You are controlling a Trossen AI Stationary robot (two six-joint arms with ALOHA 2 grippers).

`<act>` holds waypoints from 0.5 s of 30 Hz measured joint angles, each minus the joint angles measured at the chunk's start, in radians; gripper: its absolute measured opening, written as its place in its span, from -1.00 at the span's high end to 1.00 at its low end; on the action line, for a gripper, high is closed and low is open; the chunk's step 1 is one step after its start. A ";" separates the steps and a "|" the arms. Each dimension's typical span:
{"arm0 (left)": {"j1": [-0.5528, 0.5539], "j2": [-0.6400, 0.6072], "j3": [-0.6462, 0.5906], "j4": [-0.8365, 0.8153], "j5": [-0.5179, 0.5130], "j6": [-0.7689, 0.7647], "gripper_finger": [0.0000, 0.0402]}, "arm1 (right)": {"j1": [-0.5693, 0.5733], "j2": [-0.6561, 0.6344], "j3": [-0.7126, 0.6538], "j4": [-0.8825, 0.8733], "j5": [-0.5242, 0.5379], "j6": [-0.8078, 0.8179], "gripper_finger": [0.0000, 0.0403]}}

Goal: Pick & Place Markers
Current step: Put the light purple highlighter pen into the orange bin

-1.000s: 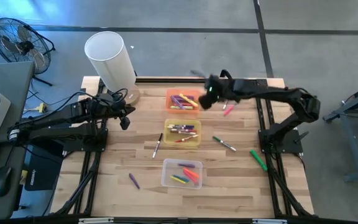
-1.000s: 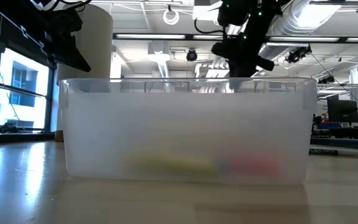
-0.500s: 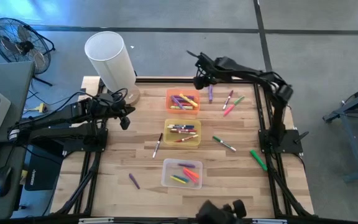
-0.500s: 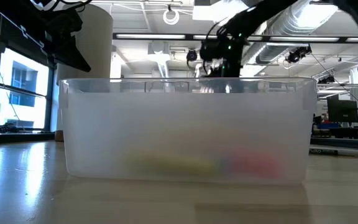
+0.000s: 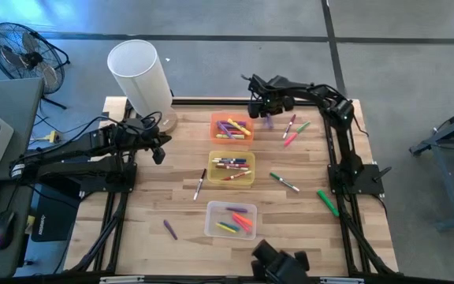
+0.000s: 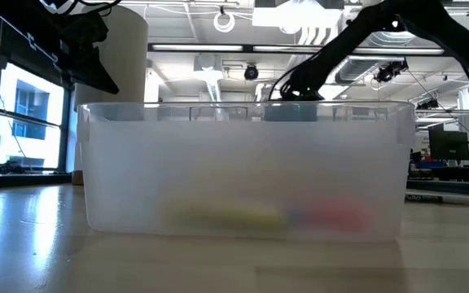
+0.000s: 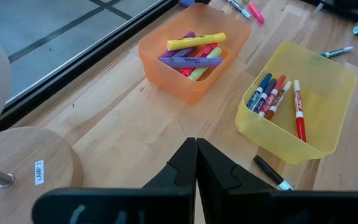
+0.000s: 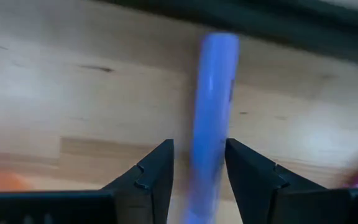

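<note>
My right gripper (image 5: 263, 109) is open at the table's far edge, right of the orange bin (image 5: 232, 128). Its two fingers stand on either side of a purple marker (image 8: 211, 118) that lies flat on the wood; part of the marker shows in the high view (image 5: 267, 121). Whether the fingers touch it, I cannot tell. My left gripper (image 5: 158, 151) is shut and empty at the table's left side, above the wood (image 7: 196, 149). More markers lie in the orange bin, the yellow bin (image 5: 231, 168) and the clear bin (image 5: 231, 219).
Loose markers lie on the wood: pink, red and green ones (image 5: 292, 131), a green-and-white one (image 5: 284, 183), a green one (image 5: 327, 203), a black-and-white one (image 5: 199, 185) and a purple one (image 5: 169, 229). A white cylinder lamp (image 5: 140, 79) stands far left. A dark object (image 5: 278, 264) sits at the near edge.
My right gripper has gone from beside the orange bin toward the table's far edge, then down over the purple marker, with the arm's elbow swinging in toward the left.
</note>
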 joint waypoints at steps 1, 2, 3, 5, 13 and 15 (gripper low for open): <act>0.000 0.000 0.000 0.000 -0.002 0.000 1.00 | 0.000 0.010 -0.007 0.004 -0.001 0.005 0.34; 0.000 0.000 0.000 0.000 -0.005 0.000 1.00 | 0.000 0.012 -0.013 0.011 -0.003 0.012 0.34; 0.000 0.000 0.000 0.000 -0.006 0.001 1.00 | 0.000 0.013 -0.025 0.018 -0.007 0.014 0.34; 0.000 0.000 0.000 0.000 -0.007 0.001 1.00 | 0.000 0.014 -0.049 0.037 -0.023 0.011 0.36; 0.000 0.000 0.000 0.000 -0.008 0.002 1.00 | 0.000 0.002 -0.101 0.042 -0.019 -0.113 0.75; 0.000 0.000 0.000 0.000 -0.008 0.002 1.00 | 0.002 -0.026 -0.106 0.037 -0.010 -0.125 0.75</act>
